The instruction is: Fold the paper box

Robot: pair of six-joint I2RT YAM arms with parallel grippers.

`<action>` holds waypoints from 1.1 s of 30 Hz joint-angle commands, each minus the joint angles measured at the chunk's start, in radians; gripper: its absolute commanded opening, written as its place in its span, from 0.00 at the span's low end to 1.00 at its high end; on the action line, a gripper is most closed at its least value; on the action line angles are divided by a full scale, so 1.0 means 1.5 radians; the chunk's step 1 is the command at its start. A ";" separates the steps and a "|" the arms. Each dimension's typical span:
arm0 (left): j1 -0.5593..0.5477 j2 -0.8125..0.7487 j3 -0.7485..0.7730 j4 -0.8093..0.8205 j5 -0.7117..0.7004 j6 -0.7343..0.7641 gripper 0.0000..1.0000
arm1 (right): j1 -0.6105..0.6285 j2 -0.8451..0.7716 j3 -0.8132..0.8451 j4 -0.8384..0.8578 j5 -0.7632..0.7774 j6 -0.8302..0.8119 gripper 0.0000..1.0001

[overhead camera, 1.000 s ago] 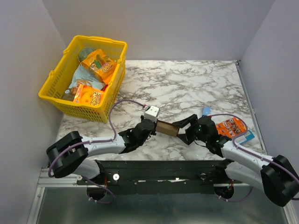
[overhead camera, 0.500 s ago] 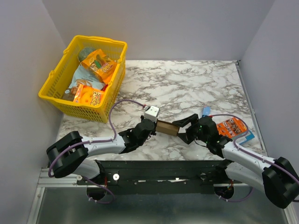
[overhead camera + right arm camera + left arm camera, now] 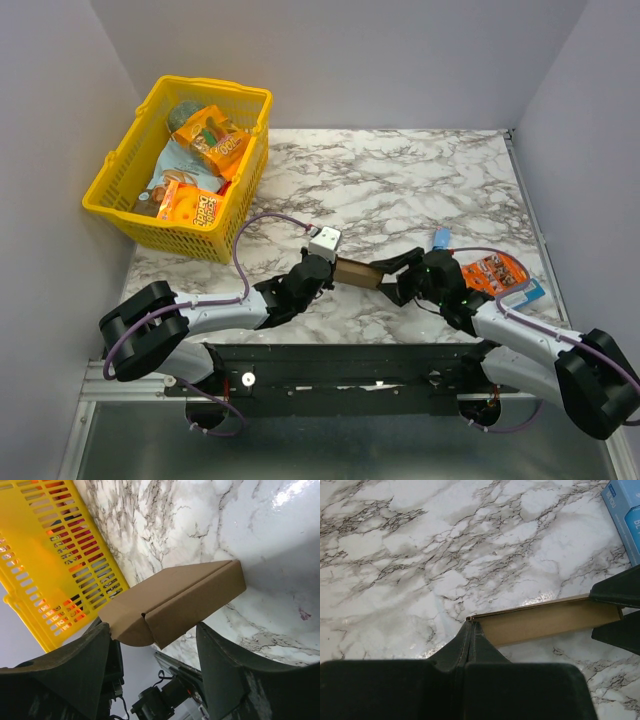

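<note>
The paper box (image 3: pixel 357 272) is a flat brown cardboard piece held just above the marble table, between the two arms. My left gripper (image 3: pixel 328 268) is shut on the box's left end; in the left wrist view its fingertips (image 3: pixel 470 626) pinch the corner of the box (image 3: pixel 545 622). My right gripper (image 3: pixel 393 276) is open around the box's right end. In the right wrist view the box (image 3: pixel 185 597) shows a rounded flap between the two fingers of the right gripper (image 3: pixel 152 630), with a gap on the right finger's (image 3: pixel 230 665) side.
A yellow basket (image 3: pixel 190 165) with several snack packets stands at the far left, also in the right wrist view (image 3: pixel 45 555). An orange packet (image 3: pixel 495 270) and a slim blue packet (image 3: pixel 440 238) lie behind the right arm. A blue packet (image 3: pixel 625 515) shows in the left wrist view.
My right gripper's jaws have narrowed a little. The left gripper and the box have held still.
</note>
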 commanded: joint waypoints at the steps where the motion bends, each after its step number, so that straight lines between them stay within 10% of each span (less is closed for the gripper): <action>1: -0.016 0.029 -0.025 -0.115 0.025 0.001 0.00 | 0.000 0.012 -0.011 0.009 0.016 0.007 0.64; 23: -0.028 0.030 -0.025 -0.112 0.034 0.011 0.00 | 0.000 0.049 -0.031 0.059 0.022 0.013 0.35; 33: -0.028 0.040 -0.013 -0.136 0.015 0.011 0.00 | 0.001 -0.089 0.090 -0.139 0.100 -0.231 0.63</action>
